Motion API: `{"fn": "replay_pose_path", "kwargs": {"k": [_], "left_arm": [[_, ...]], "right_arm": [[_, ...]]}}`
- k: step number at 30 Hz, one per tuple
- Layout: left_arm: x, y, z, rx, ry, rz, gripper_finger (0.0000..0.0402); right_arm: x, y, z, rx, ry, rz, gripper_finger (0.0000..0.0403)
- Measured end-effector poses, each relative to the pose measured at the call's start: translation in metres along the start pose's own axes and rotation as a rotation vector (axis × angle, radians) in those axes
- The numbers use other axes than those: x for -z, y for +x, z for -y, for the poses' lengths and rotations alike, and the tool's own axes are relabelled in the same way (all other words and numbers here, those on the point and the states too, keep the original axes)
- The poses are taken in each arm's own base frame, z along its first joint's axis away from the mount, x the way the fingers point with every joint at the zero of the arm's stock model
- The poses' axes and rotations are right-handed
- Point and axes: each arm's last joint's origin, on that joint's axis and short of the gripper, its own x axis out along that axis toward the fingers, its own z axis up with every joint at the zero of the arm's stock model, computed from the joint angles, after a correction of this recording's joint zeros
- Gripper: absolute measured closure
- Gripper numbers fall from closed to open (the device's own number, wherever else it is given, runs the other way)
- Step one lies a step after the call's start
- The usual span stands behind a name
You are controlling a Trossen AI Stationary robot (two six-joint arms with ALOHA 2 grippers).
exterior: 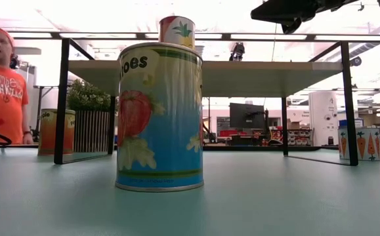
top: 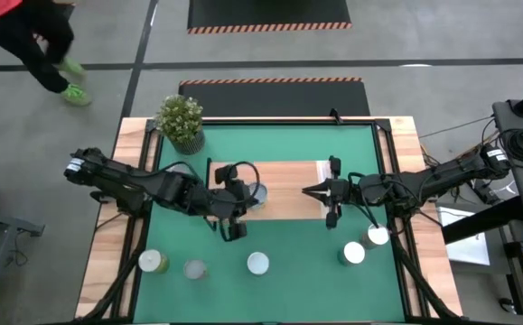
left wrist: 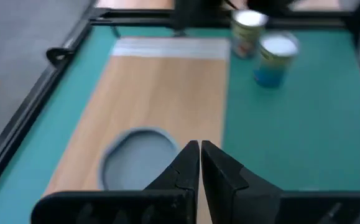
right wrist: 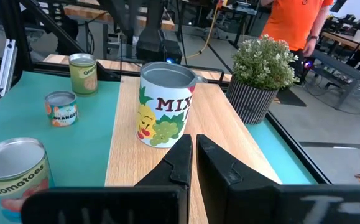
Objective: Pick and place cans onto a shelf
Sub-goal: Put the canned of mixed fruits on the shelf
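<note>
- The left claw (top: pixel 235 200) hangs over the shelf's (top: pixel 288 194) left end, fingers pressed together and holding nothing; directly below it stands the one can on the board, the "MIX" fruit can (right wrist: pixel 163 112).
- The right claw (top: pixel 313 190) hovers over the shelf's right part, its fingers likewise pressed together and empty.
- Progress, as I judge it: one can placed, six left on the green bench mat (top: pixel 288 289).
- Left to place along the mat's front: a green-labelled can (top: pixel 153 262), a small orange-labelled can (top: pixel 194 268) and the tomatoes can (top: pixel 257 263).
- Also left, at front right: two cans (top: pixel 354 254) just beside each other.
- Containers: the "MIX" can is open and empty; every other can looks sealed with a silvery top, so its contents are hidden; the striped pot (right wrist: pixel 249 102) holds a leafy plant beside the shelf.
</note>
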Motion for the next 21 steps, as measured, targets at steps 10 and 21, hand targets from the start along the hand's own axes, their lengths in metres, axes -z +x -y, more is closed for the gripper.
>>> {"fn": "replay_pose_path", "kwargs": {"k": [10,21], "left_arm": [[0.029,0.017,0.020,0.129,0.087,-0.068,0.0402],[0.002,0.009,0.009,-0.121,0.113,0.099,0.0402]], "right_arm": [[0.000,0.000,0.000,0.000,-0.002,-0.003,0.0390],[0.000,0.000,0.000,0.000,-0.003,-0.003,0.0390]]}}
